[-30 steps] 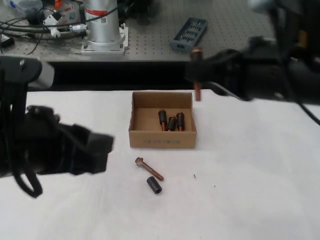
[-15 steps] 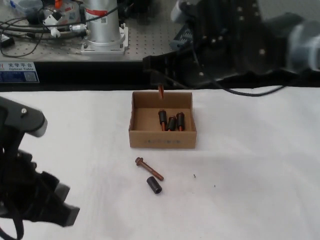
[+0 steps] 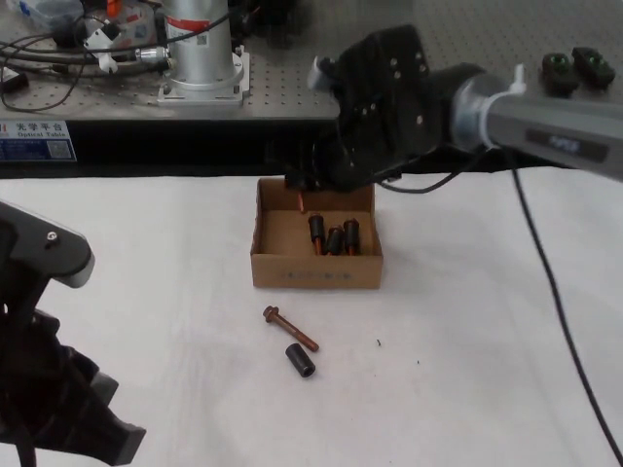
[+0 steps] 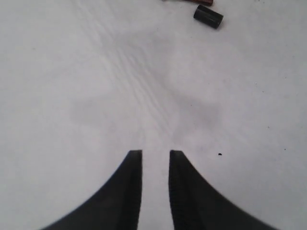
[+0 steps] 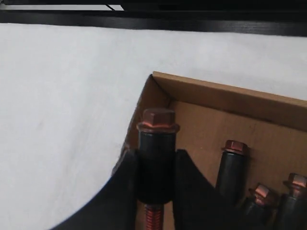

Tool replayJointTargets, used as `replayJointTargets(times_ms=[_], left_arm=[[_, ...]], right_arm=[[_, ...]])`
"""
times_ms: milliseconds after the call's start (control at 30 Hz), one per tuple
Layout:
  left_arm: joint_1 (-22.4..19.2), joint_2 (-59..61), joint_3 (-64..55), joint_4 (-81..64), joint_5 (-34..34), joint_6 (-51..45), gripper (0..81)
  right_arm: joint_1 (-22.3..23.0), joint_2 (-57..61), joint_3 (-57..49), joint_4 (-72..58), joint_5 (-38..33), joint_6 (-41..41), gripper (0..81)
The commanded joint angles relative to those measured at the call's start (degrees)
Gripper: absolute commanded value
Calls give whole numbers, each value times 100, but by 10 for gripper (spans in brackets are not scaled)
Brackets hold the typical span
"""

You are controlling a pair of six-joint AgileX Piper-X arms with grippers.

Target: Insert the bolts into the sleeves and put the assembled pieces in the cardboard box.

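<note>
My right gripper pinches a sleeved bolt over the back-left corner of the cardboard box, three assembled pieces inside, loose bolt and sleeve in front, left gripper jaws narrowly parted, empty.

An open brown cardboard box holds three assembled pieces, copper-coloured bolts in black sleeves, lying side by side toward its right. A fourth assembled piece stands upright over the box's far left corner, threaded end down, clamped by its sleeve in the right gripper. In front of the box a loose bolt lies slantwise, a loose sleeve just beside its threaded end.
</note>
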Motion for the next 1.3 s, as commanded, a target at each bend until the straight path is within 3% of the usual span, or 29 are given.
replayJointTargets(times_ms=[0, 433, 500, 700, 933, 1133, 1267], left_arm=[[18, -51, 39, 128, -60, 64, 150], [18, -51, 245, 305, -60, 64, 150], [18, -51, 245, 305, -60, 64, 150], [18, -51, 245, 305, -60, 64, 150], [18, -51, 245, 305, 44, 64, 150], [18, -51, 245, 322, 314, 38, 150], [18, -51, 245, 384, 313, 38, 150]], right_arm=[[-27, 18, -137, -32, -82, 8, 36], [-16, 489, -358, 306, -214, 88, 32], [-16, 489, -358, 310, -201, 88, 0], [-16, 489, -358, 443, 97, 88, 183], [-16, 469, -358, 604, 94, 88, 188], [-16, 415, -358, 695, 94, 88, 260], [-16, 222, -358, 703, 49, -174, 240]])
